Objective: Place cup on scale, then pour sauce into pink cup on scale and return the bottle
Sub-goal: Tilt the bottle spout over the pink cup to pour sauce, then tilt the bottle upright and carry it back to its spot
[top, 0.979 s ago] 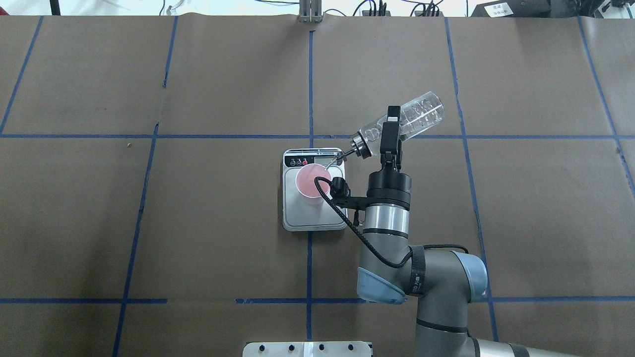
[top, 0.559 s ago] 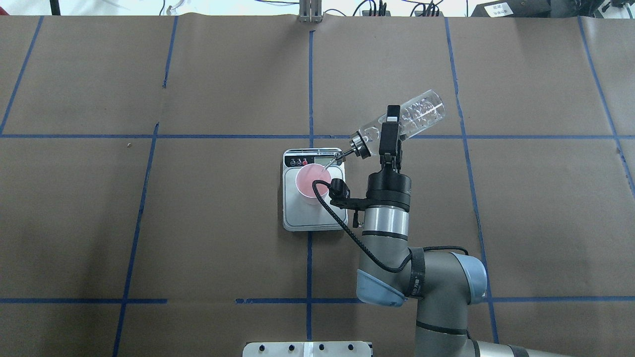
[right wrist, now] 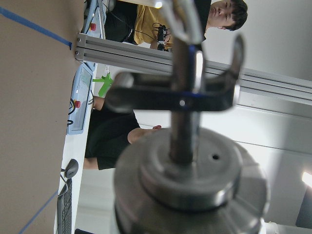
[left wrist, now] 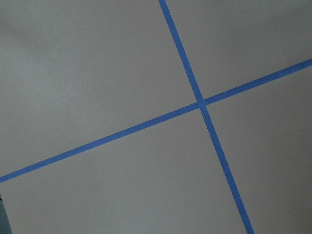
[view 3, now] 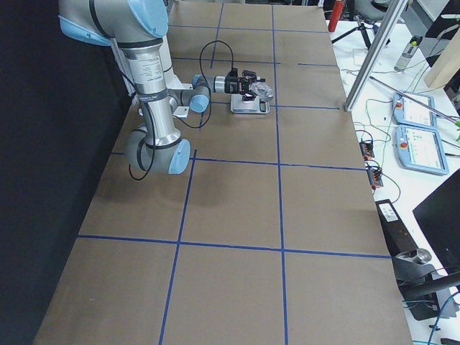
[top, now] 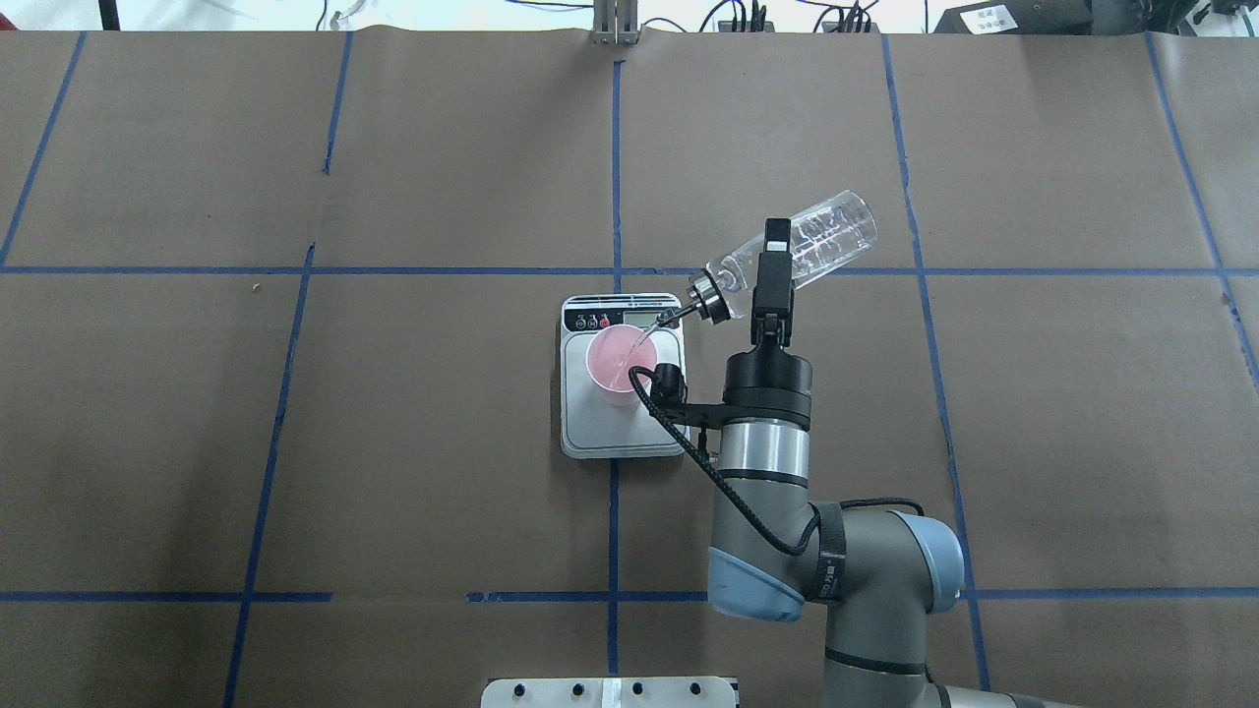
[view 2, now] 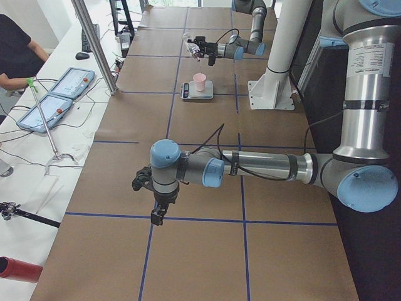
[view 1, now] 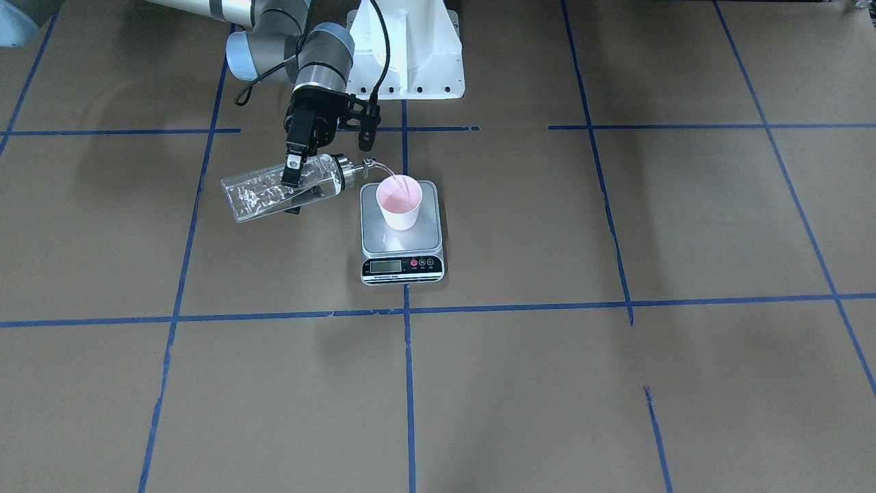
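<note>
The pink cup (top: 618,366) stands upright on the steel platform of the scale (top: 620,433), near its middle; it also shows in the front view (view 1: 399,203). My right gripper (top: 774,258) is shut on the clear glass bottle (top: 836,231), held tilted with its metal spout over the cup's rim. A thin stream of clear sauce (view 1: 402,181) runs into the cup. The right wrist view shows the bottle's metal collar (right wrist: 190,161) close up. My left gripper (view 2: 158,216) hangs over bare table far from the scale; I cannot tell whether it is open.
Brown paper with a blue tape grid covers the table (top: 295,442). The white robot pedestal (view 1: 410,61) stands behind the scale. Operators and tablets (view 2: 69,81) are along the far side, beyond an aluminium post (view 2: 94,44).
My right wrist has drawn back slightly toward the robot, and the bottle has shifted a little with it. The spout stays over the cup's rim.
</note>
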Available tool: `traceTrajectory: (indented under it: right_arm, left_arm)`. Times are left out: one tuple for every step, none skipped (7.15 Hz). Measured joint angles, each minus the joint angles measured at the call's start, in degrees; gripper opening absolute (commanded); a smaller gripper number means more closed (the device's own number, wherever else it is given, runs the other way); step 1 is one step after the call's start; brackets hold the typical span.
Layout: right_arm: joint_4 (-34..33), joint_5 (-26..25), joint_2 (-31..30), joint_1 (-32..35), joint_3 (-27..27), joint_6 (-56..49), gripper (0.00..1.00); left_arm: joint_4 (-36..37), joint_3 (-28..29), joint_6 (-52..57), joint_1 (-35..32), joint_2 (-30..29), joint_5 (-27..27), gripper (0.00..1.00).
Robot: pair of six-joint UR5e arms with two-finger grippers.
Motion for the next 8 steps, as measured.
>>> traceTrajectory:
  right_arm:
    - [2.2,0.9,-0.3,0.0,-0.1,0.1,0.00]
    - [3.4,1.6,-0.4,-0.1,-0.2,0.7,0.00]
    - [3.9,2.7,-0.4,-0.1,-0.2,2.6,0.00]
    - [4.1,4.0,-0.4,-0.1,0.0,5.2,0.00]
    - [4.2,5.3,-0.2,-0.2,0.1,7.7,0.00]
    - [4.2,6.6,0.1,-0.2,0.3,10.2,0.00]
    - [4.2,7.8,0.3,-0.2,0.5,12.8,0.00]
    - [4.2,9.3,0.6,-0.2,0.9,15.7,0.00]
  left_arm:
    - [0.1,-0.1,0.0,0.0,-0.1,0.0,1.00]
    - [0.2,-0.2,0.0,0.0,-0.2,0.0,1.00]
    - [0.2,-0.3,-0.1,-0.1,-0.2,0.0,1.00]
    - [0.2,-0.3,-0.1,-0.1,-0.2,0.0,1.00]
    - [0.2,-0.3,-0.1,-0.1,-0.2,0.0,1.00]
    - [0.3,-0.4,-0.1,-0.1,-0.2,0.0,1.00]
    - [0.3,-0.4,-0.1,-0.1,-0.2,0.0,1.00]
    - [0.3,-0.5,-0.1,-0.1,-0.3,0.0,1.00]
